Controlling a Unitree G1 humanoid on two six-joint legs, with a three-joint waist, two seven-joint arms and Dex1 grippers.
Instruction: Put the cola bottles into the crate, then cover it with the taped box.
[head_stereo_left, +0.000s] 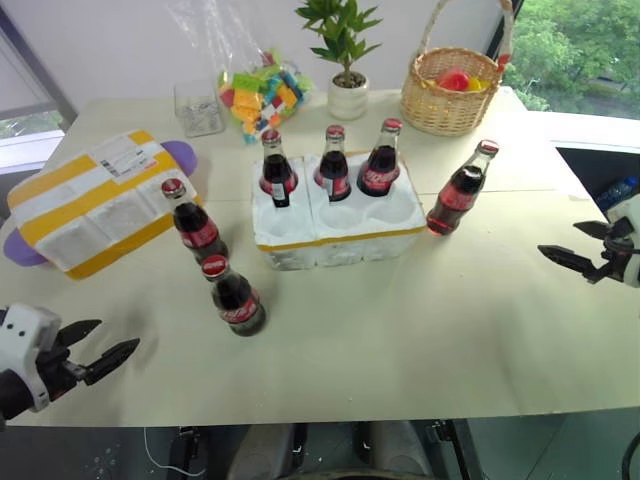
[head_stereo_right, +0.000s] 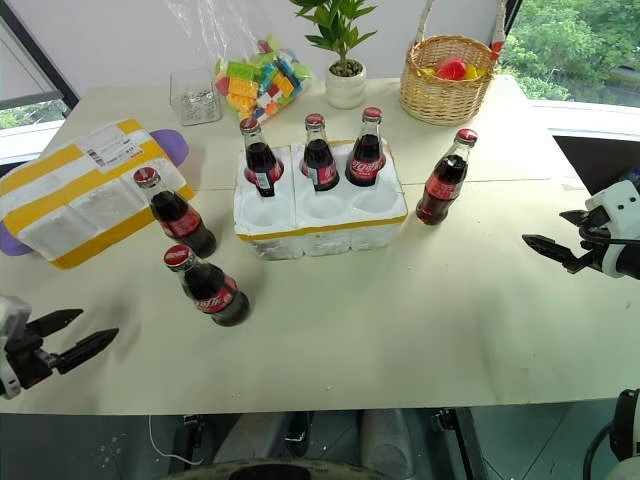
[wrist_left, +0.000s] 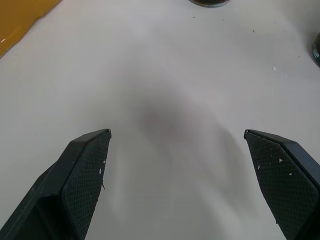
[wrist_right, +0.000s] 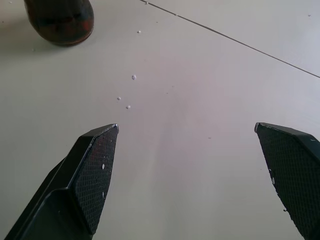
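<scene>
- We judged the chief hazard to be toppling: the three loose cola bottles stood tall and narrow on the bench (head_stereo_left: 420, 350), and a finger arriving off-centre could knock one over and send it rolling toward the edge.
- Two loose bottles, one (head_stereo_left: 194, 222) behind and one (head_stereo_left: 232, 296) in front, stood close together left of the crate (head_stereo_left: 340, 228); reaching for either might jostle its neighbour.
- The third loose bottle (head_stereo_left: 460, 190) stood just right of the crate; we thought the seated bottles could be clipped while it was being carried to an open well.
- A bottle lowered off-centre might catch a well's foam rim and tip.
- The taped box (head_stereo_left: 92, 200) lay well left of the crate; we reckoned it too wide for one hand, so it could slip, or strike the bottle caps if lowered askew.
- Left hand (head_stereo_left: 103, 349): fingers spread wide, holding nothing, low at the near left edge.
- Right hand (head_stereo_left: 572, 247): fingers spread wide, holding nothing, at the far right.
- Count: six cola bottles, three seated in the crate's back row ( (head_stereo_left: 276, 172), (head_stereo_left: 334, 166), (head_stereo_left: 381, 162)) and three loose; three front wells vacant.
- Count: one crate, one taped box, two hands.
- Bystanders at the back: one wicker basket (head_stereo_left: 450, 92), one potted plant (head_stereo_left: 346, 58), one bag of coloured blocks (head_stereo_left: 262, 90), one clear container (head_stereo_left: 199, 108).
</scene>
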